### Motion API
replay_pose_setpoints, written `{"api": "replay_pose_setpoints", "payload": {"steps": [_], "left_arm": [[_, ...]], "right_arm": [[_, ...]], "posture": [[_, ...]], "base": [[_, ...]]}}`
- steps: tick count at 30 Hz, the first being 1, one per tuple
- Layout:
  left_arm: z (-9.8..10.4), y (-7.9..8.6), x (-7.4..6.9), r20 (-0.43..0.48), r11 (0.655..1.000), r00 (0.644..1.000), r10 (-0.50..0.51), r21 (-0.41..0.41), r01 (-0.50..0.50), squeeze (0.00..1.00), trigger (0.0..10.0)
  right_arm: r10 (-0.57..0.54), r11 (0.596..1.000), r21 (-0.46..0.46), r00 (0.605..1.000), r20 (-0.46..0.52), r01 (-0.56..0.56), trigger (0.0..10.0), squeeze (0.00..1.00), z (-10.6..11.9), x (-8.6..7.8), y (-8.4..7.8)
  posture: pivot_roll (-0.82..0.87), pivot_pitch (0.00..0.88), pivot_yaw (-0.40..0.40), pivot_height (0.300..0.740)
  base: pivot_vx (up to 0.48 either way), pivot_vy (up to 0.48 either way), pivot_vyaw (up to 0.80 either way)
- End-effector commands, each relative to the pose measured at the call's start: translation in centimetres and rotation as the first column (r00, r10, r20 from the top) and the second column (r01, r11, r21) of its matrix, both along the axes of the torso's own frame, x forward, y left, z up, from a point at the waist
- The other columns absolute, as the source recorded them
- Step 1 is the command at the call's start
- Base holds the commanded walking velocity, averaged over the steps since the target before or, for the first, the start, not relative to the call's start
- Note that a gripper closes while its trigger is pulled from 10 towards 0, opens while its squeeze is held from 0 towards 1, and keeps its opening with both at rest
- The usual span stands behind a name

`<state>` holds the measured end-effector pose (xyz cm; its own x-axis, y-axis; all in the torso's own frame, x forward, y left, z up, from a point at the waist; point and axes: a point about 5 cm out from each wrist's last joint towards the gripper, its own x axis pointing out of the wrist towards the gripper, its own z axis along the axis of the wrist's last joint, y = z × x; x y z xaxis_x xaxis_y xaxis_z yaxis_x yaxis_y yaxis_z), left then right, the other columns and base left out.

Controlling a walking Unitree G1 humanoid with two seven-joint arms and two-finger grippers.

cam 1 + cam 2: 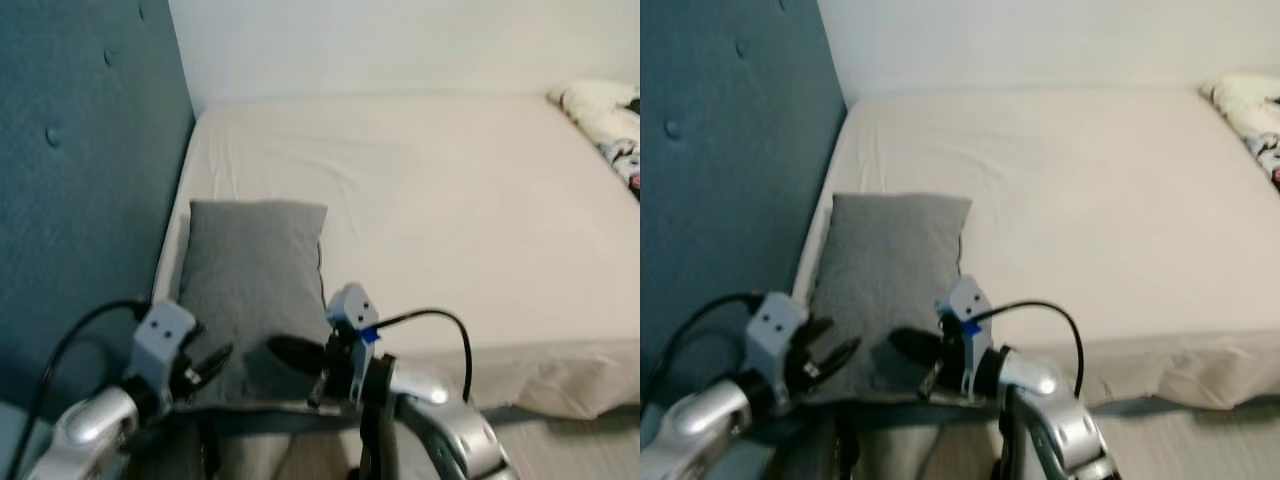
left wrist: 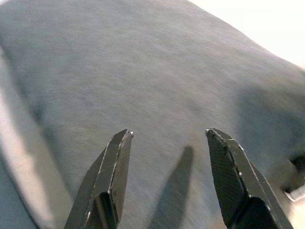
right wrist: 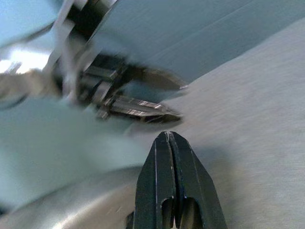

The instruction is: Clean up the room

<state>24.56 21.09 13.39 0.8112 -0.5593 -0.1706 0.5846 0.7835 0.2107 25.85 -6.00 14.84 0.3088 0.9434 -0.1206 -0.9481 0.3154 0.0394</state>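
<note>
Two grippers over grey pillow (image 1: pixel 252 280), left gripper (image 1: pixel 212 364) spread, right gripper (image 1: pixel 278 350) pinched closed

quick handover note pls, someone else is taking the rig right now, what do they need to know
Left gripper: open, hovering over the near left corner of the grey pillow, holding nothing.
Right gripper: fingers shut and empty, over the pillow's near edge, pointing toward the left gripper.
The pillow lies flat on the bed by the teal headboard, near the front edge.
A patterned white pillow lies at the far right of the bed.
Done: nothing visibly gripped.
Left: likely grasp and place the pillow, then deal with the patterned pillow.
</note>
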Motion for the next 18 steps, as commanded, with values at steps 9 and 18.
{"api": "replay_pose_setpoints", "payload": {"steps": [9, 18], "left_arm": [[-1.4, -0.2, -3.4, -0.159, 0.962, 0.97, -0.184, 0.172, 0.211, 0.0, 10.0], [-3.5, -2.9, -2.0, -0.078, 0.978, 0.993, -0.084, 0.185, 0.097, 0.0, 10.0]], "right_arm": [[-0.09, 0.956, -0.27, 0.99, 0.106, 0.115, 10.0, 0.0, -1.3, 1.6, -1.5], [-0.227, 0.923, -0.259, 0.946, 0.233, 0.285, 10.0, 0.0, 0.1, 3.9, -2.3]], "posture": [[0.0, 0.268, -0.082, 0.557], [-0.02, 0.283, -0.083, 0.557]], "base": [[0.0, 0.0, 0.0], [0.0, 0.0, 0.0]]}}
